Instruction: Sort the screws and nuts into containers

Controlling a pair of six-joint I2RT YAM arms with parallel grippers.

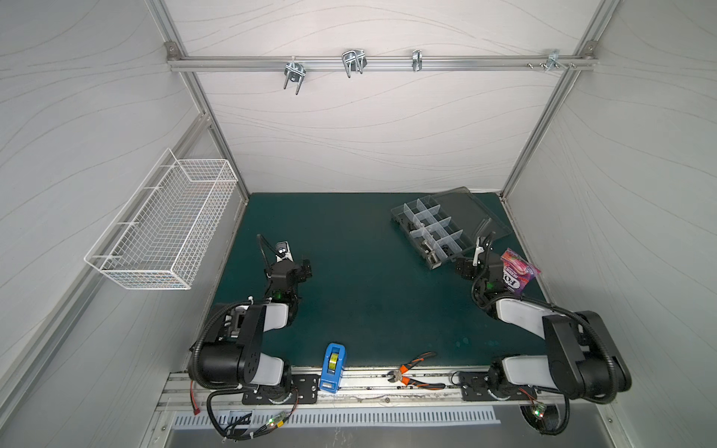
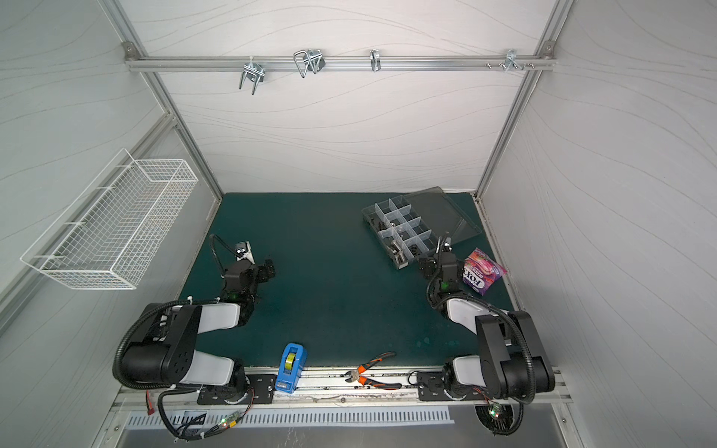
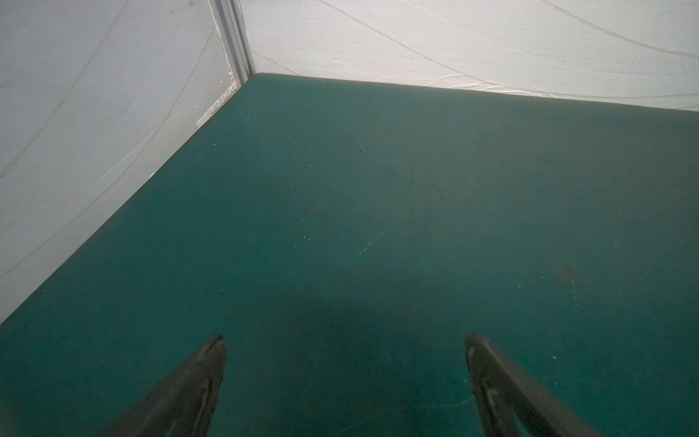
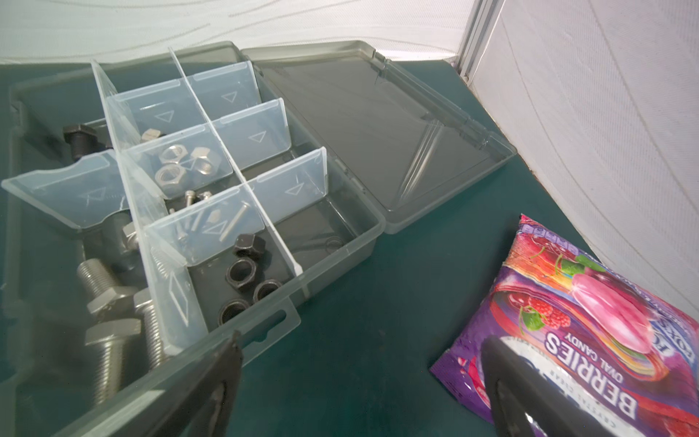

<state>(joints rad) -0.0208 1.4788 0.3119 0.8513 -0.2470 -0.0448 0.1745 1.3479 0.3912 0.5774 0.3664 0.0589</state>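
Note:
The clear grey organizer box [image 1: 426,211] [image 2: 403,212] stands at the back right of the green mat, its smoky lid [image 4: 378,125] lying open. In the right wrist view its containers [image 4: 372,227] hold sorted parts. Silver hex-head screws [image 4: 109,302] fill the long side compartment, thin silver screws [image 4: 234,221] share one cell, and a black screw [image 4: 77,140] lies farther back. Silver nuts [image 4: 172,166] sit in one cell, black nuts [image 4: 242,270] in the nearest. My right gripper [image 4: 363,338] [image 1: 463,267] hangs open over bare mat just beside the box's near end. My left gripper [image 3: 346,340] [image 1: 306,267] is open and empty over the mat's left side.
A purple candy bag [image 1: 518,271] [image 4: 590,321] lies right of the right gripper, by the wall. A blue tape dispenser [image 1: 332,366] and orange-handled pliers [image 1: 415,372] rest at the front edge. A white wire basket [image 1: 163,225] hangs on the left wall.

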